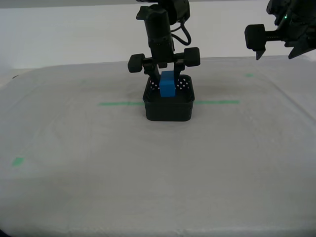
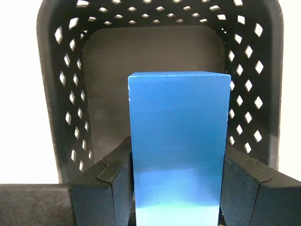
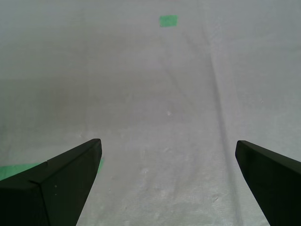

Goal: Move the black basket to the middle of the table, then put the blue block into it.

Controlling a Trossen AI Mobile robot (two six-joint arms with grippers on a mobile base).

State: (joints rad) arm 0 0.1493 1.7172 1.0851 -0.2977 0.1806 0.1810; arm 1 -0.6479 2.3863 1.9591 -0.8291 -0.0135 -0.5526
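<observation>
Far toward the exterior view's left, only a small green mark (image 1: 18, 161) on the pale counter (image 1: 74, 187). Further along, a thin green tape line (image 1: 121, 103) running across to the black basket (image 1: 169, 104), which sits near the middle of the counter and straddles that line (a second stretch of tape showing past its other side).

Above the basket, second tool (image 1: 168, 79) pointing straight down from a dark arm, clamped on the blue block (image 1: 168, 84). Block held upright, lower part already below the basket rim, upper part still above it. Whether the block touches the basket floor: cannot tell. In the second wrist view, dark fingers (image 2: 115, 176) pressed against both sides of the block (image 2: 178, 141), with the hole-dotted basket walls (image 2: 70, 94) ringing it and the bare basket floor beyond.

At the exterior view's upper right, first tool (image 1: 257, 47) raised well above the counter and well apart from the basket, jaws spread, gripping nothing. First wrist view: two dark fingertips (image 3: 70, 174) wide apart, bare counter (image 3: 164, 117) between them, one small green square (image 3: 168, 20) beyond.
</observation>
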